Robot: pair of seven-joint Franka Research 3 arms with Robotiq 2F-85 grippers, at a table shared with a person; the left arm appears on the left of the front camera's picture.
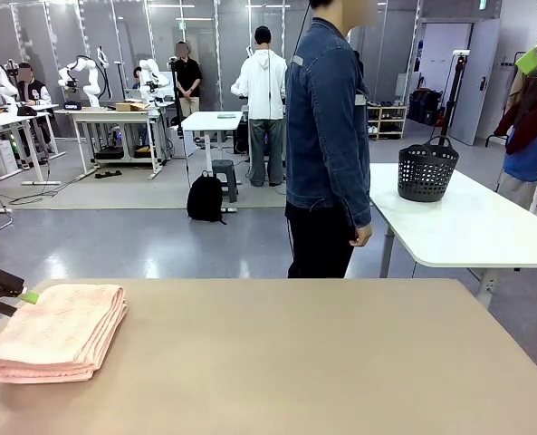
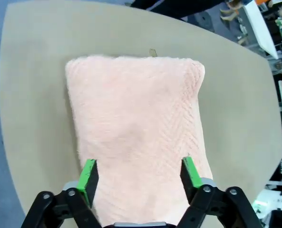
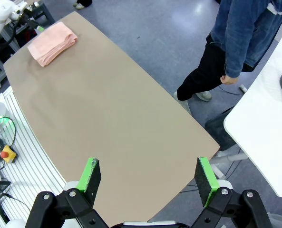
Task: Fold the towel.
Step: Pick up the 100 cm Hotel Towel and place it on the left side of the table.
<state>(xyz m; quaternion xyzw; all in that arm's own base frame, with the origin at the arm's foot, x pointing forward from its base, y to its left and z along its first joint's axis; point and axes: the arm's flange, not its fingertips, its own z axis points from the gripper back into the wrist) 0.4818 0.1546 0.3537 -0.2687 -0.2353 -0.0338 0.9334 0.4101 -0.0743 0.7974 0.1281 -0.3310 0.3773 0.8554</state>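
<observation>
Towel (image 1: 58, 328) first: it lies already folded into a thick, several-layered pad at the far left corner of the tabletop (image 1: 322, 362), its rounded fold facing right. You should expect it to be light, soft and limp; the terry pile should give the pads good friction, but the layers will likely slide over each other and sag if you lift from one point. If it needs another fold, take all layers together at a corner of the open edge. Your left tool (image 2: 143, 175) hangs over it with pads apart, gripping nothing. Your right tool (image 3: 148, 176) hangs spread and empty well off to the right, above bare tabletop.
</observation>
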